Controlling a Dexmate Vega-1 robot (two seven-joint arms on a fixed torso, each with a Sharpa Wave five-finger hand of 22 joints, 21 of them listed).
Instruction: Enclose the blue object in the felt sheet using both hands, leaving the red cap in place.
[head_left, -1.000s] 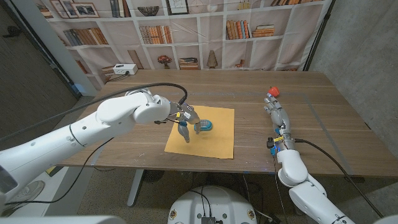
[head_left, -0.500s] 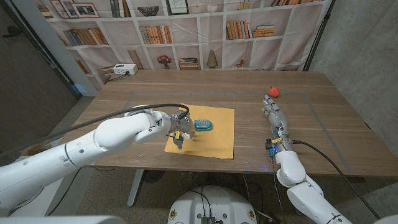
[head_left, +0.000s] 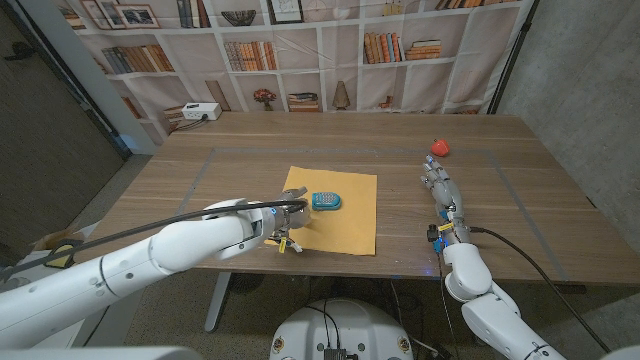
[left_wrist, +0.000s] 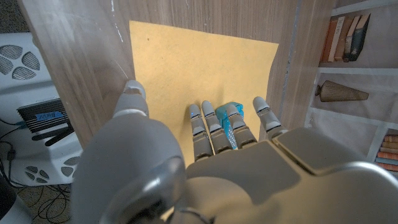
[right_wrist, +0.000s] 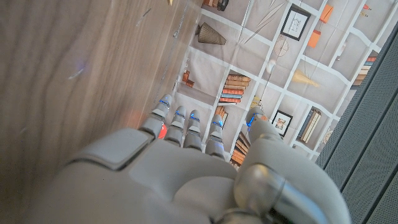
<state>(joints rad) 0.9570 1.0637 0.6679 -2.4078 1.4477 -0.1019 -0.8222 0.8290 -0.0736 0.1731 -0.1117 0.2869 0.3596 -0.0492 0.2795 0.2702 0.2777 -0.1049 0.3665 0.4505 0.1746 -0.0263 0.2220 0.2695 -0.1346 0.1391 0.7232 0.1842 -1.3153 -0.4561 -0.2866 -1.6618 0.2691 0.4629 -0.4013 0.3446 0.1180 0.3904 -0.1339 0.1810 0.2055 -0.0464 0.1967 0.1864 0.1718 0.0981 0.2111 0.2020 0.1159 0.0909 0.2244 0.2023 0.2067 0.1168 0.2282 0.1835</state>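
The left hand (head_left: 283, 238) hovered over the felt sheet's (head_left: 345, 225) near corner, fingers spread, holding nothing. Farther in, the blue object (head_left: 325, 200) lay on the sheet. The felt looked soft and floppy, best pinched at an edge. The right hand (head_left: 439, 187) waited empty, fingers extended, short of the red cap (head_left: 439, 147).

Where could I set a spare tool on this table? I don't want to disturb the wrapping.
Bare wood lies between the felt sheet and the right hand, and along the far edge behind the sheet. The left side of the table is bare too. Crowded: the sheet's near left corner, where the left hand sits, the blue object, and around the red cap.
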